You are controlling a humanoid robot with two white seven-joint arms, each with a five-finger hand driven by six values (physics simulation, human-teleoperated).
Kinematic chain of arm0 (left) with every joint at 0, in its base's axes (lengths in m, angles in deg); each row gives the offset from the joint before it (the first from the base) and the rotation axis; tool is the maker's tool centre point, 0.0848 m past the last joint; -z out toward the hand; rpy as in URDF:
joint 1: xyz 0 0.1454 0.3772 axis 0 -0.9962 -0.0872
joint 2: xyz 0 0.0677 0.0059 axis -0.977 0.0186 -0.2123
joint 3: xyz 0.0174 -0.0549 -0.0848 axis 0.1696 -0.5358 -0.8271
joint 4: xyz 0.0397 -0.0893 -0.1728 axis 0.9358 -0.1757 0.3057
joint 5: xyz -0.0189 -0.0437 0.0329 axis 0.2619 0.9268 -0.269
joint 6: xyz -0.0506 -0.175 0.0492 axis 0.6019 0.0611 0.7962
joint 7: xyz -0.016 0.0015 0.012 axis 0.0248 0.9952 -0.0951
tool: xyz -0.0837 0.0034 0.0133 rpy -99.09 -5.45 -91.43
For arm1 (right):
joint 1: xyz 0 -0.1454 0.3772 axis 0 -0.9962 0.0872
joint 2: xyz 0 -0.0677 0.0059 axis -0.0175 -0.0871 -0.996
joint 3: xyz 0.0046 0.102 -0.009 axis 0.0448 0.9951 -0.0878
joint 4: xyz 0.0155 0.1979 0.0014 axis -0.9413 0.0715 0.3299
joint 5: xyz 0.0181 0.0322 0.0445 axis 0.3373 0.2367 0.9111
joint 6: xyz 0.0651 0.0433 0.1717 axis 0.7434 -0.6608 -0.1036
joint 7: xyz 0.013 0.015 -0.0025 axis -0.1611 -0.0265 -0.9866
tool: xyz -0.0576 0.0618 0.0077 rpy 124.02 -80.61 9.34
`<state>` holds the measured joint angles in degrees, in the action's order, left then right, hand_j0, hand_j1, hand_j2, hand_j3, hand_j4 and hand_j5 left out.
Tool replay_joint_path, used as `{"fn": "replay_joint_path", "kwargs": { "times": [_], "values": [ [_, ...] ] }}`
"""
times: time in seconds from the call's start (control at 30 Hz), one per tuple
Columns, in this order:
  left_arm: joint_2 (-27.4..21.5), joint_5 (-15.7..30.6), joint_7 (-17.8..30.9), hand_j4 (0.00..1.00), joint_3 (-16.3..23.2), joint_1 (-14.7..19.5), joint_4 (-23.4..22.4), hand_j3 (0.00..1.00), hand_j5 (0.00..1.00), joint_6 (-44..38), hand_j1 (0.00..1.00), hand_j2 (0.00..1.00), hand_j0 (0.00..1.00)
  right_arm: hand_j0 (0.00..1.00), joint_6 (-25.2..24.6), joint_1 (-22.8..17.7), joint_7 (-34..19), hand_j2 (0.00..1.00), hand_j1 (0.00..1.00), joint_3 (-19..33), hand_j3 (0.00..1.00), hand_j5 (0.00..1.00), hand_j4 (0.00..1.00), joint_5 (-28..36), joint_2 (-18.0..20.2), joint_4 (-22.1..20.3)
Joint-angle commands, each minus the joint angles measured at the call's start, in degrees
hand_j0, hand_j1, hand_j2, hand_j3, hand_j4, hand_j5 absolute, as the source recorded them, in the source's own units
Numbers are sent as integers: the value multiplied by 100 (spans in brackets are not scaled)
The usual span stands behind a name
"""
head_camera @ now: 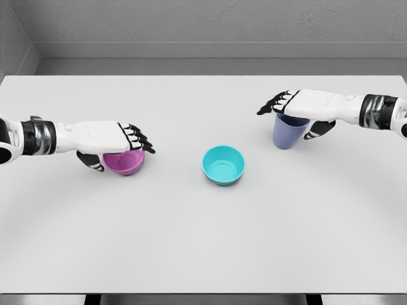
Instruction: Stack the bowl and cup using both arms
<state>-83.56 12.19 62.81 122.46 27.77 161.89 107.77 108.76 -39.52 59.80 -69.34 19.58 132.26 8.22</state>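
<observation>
Purple bowl (125, 162) sits under open left hand (111, 141); open right hand (304, 107) is over blue cup (289, 132).

Head view. Left hand (111, 141), entering at left of frame, lies palm-down over a purple bowl (126, 163), fingers extended across its rim and thumb beneath. A teal bowl (223, 165) stands upright and alone at centre of the white desk (203, 241). At upper right, the right hand (299, 108) covers the top of a blue cup (289, 133), thumb beside its wall.
</observation>
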Motion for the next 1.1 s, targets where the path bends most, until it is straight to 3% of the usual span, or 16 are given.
{"fn": "replay_joint_path", "kwargs": {
  "times": [0.0, 1.07],
  "values": [
    [-5, 19, -2, 100, -15, 0, -1, 100, 100, -14, 100, 100, 100, 100, -12, 0, 3, 100, 100, 6, 100, 100, 100, 33, -1, 6],
    [92, -69, -2, 100, 12, 26, -264, 100, 100, -14, 100, 100, 100, 100, -12, -9, 3, 100, 100, -82, 100, 100, 100, 24, -115, 138]
  ]
}}
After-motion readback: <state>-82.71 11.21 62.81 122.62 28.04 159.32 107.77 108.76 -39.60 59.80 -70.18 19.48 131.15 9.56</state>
